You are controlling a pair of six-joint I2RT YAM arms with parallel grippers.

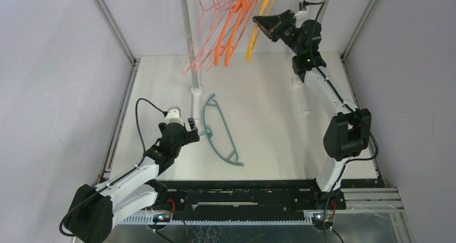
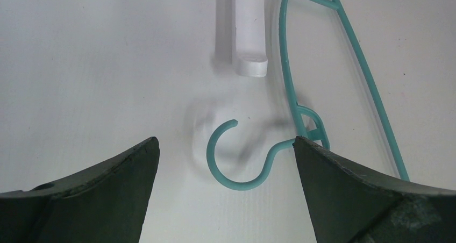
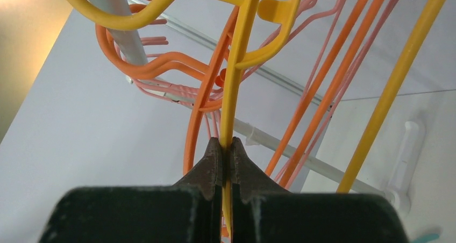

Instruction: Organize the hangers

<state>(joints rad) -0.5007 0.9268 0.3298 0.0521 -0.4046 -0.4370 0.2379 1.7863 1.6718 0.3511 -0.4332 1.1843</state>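
Our left tool point(image 2: 226, 146) hangs open over the table point(image 2: 80, 65). The teal hanger point(image 2: 211, 152) lies flat, its hook between the fingers and its body running ahead-right. Our right tool point(image 3: 226, 146) pinches a yellow hanger point(image 3: 240, 65) at the rack point(image 1: 186, 33).

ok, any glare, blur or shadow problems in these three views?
Top external: even light, sharp, no glare. Left wrist: teal hanger crisp, soft smeared shadow by its hook. Right wrist: warm glare top-left corner, yellow hanger at the right tool in focus.
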